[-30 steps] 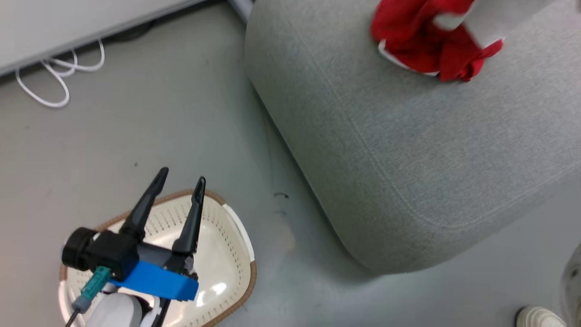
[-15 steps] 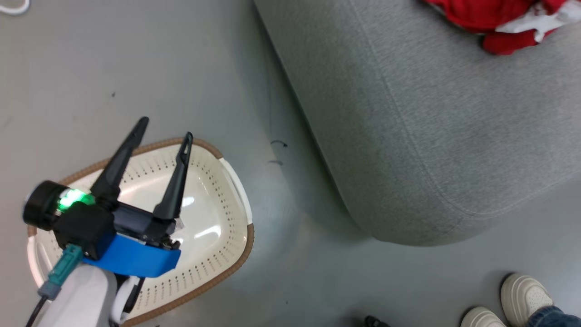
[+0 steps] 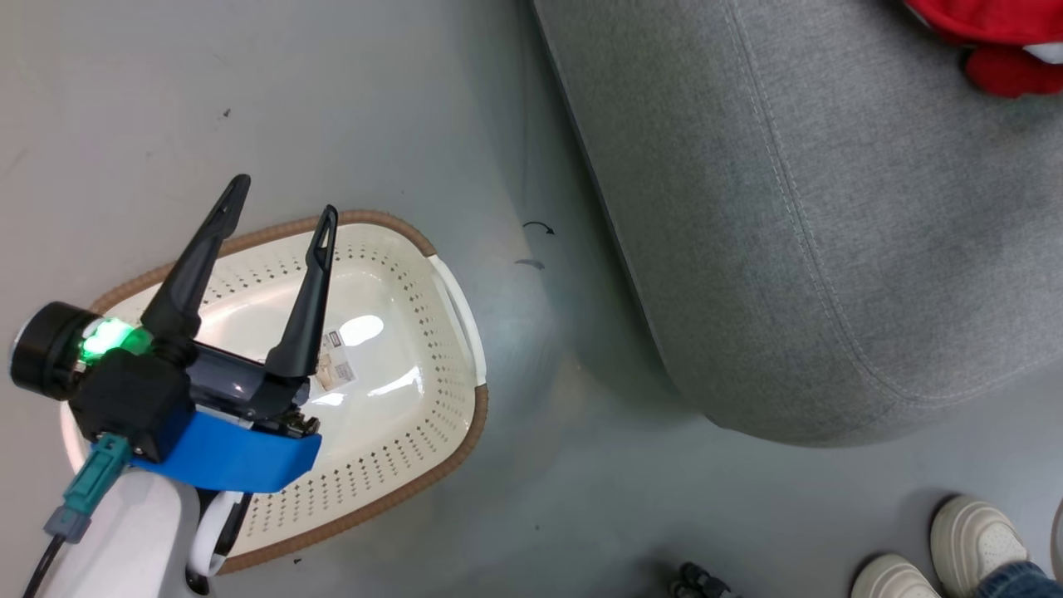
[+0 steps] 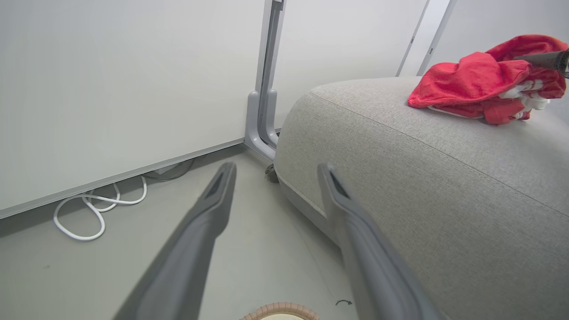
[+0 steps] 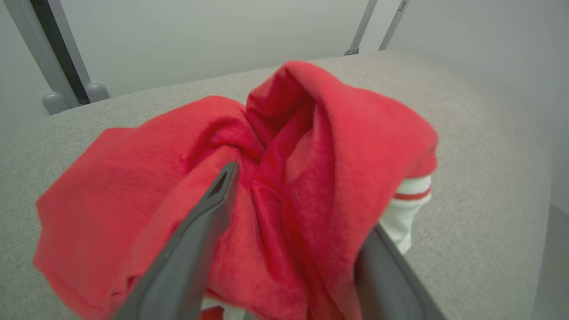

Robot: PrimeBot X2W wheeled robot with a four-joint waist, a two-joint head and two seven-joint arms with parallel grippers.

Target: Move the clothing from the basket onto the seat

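The clothing (image 4: 480,82) lies in a crumpled red heap on top of the seat (image 4: 422,178), well back from the seat's rounded front corner, with white striped trim showing at the heap's edge. In the head view the heap (image 3: 996,33) sits at the seat's (image 3: 830,249) far side.

The right gripper (image 5: 278,178) is over the seat, pushed into the heap, its two dark fingers spread wide. Red cloth (image 5: 133,191) bunches between them and drapes over the right-hand finger, and neither finger pinches it. A white cuff with a red stripe hangs beside that finger against the seat's grey weave (image 5: 480,155).

The basket (image 3: 457,448) stands on the grey floor (image 3: 374,108) just off the seat's front corner, on the robot's left of it. A paper label (image 3: 336,370) is stuck to its glossy cream bottom. The left gripper (image 3: 282,199) hovers above the basket with its fingers well apart and nothing between them, pointing towards the seat's corner.

A white cable (image 4: 98,209) coils on the floor by the wall, left of the seat. A person's pale shoes (image 3: 972,531) stand on the floor at the seat's near side.
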